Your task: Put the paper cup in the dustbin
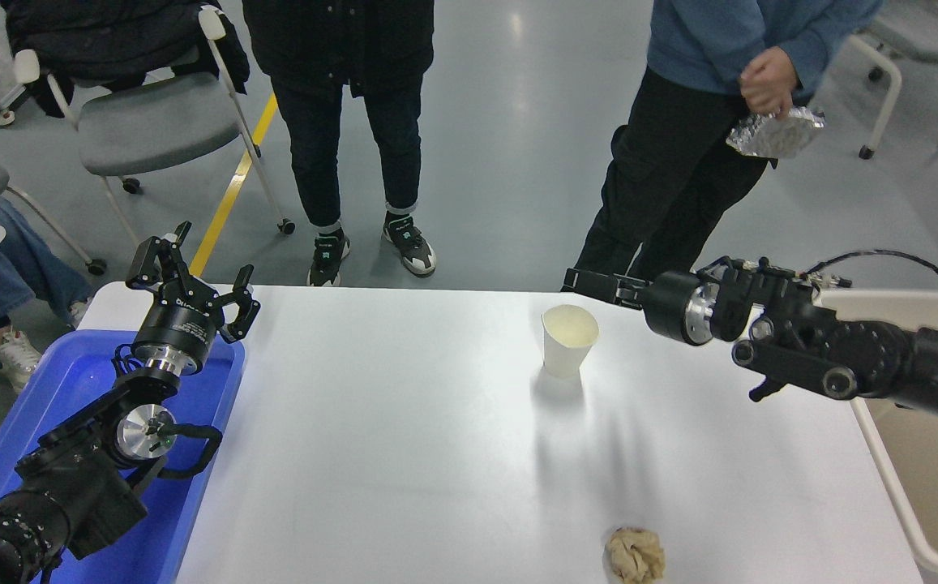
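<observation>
Head view of the white bench [404, 454]. The paper cup [569, 340] stands upright near the far edge, right of centre, its open mouth up and its cream interior visible; its shadow falls on the bench toward the camera. Nothing touches it.

The right arm enters from the right edge and lies nearly level across the far right corner, pointing left. The right gripper [594, 284] is seen edge-on, just beside and slightly beyond the rim of the cup, apart from it. Whether this gripper is spread or pressed together cannot be told from this angle.

The dustbin [890, 478], beige-cream with a thick rim, stands off the right side of the bench; only its left wall and part of its interior are in view, partly crossed by the right arm.

A crumpled brown paper ball [636, 556] lies near the front edge, well apart from the cup and toward the camera.

The left arm is parked at the lower left over a blue plastic tray [193, 503]. The left gripper [191, 268] points away from the camera with its fingers spread and nothing between them.

Beyond the bench stand two persons; one holds a crumpled foil wrapper [775, 135] in a hand [767, 83]. A grey chair [156, 122] stands at the upper left.
</observation>
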`<state>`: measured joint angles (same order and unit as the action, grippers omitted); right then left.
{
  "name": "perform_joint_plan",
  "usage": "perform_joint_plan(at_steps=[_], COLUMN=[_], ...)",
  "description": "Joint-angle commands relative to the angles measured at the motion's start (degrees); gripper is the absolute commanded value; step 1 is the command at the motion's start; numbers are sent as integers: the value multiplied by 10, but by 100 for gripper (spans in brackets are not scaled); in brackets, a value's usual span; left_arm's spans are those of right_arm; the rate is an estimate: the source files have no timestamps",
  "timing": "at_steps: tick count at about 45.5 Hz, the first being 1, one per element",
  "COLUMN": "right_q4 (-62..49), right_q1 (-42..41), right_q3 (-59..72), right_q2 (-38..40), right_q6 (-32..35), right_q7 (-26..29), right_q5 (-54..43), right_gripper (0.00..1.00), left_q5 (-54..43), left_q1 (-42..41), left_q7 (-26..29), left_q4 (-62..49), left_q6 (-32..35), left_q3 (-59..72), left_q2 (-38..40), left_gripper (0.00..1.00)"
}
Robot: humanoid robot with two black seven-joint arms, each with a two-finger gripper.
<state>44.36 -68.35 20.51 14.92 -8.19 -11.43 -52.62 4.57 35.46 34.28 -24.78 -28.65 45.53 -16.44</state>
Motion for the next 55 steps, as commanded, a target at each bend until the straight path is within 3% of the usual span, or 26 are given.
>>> perform_joint_plan(at_steps=[1, 16, 47, 52, 55], right_q4=[-79, -198, -202, -202, -203], right_q1=[11, 62, 79, 79, 78], right_q3=[48, 50, 50, 51, 51], right_q2=[-71, -99, -125, -127, -127], right_q6=[-10, -16, -16, -17, -21], right_q7=[4, 4, 1, 0, 0], right_q5=[-4, -4, -4, -4, -5], right_gripper=[99, 99, 99, 97, 91], left_q5=[0, 0, 0, 0, 0], left_q1=[0, 0, 0, 0, 0], left_q7=[0, 0, 0, 0, 0], left_q4=[0, 0, 0, 0, 0], left_q6=[0, 0, 0, 0, 0], left_q3=[0, 0, 0, 0, 0], left_q2=[-1, 0, 0, 0, -1], left_gripper=[100, 100, 100, 100, 100])
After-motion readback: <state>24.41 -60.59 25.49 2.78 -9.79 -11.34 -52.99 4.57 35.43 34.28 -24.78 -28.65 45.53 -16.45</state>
